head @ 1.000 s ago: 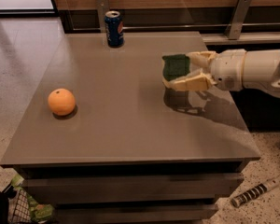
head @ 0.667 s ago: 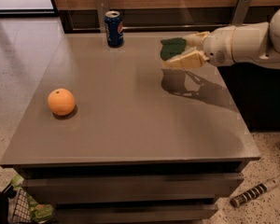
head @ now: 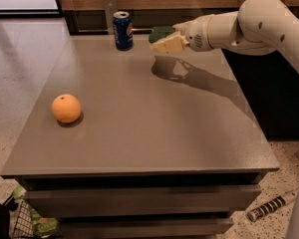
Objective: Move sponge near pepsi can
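The pepsi can stands upright at the far edge of the grey table, left of centre. My gripper is shut on the sponge, whose dark green top shows. It holds the sponge in the air above the table's far part, a short way to the right of the can. The white arm reaches in from the right.
An orange lies on the table at the left. A wooden wall with a metal bracket runs behind the table. On the floor are a black-and-white striped object at the right and a bag with green items at the lower left.
The gripper has carried the sponge up and to the far left, from the table's right side toward the can. The can and orange have not moved.
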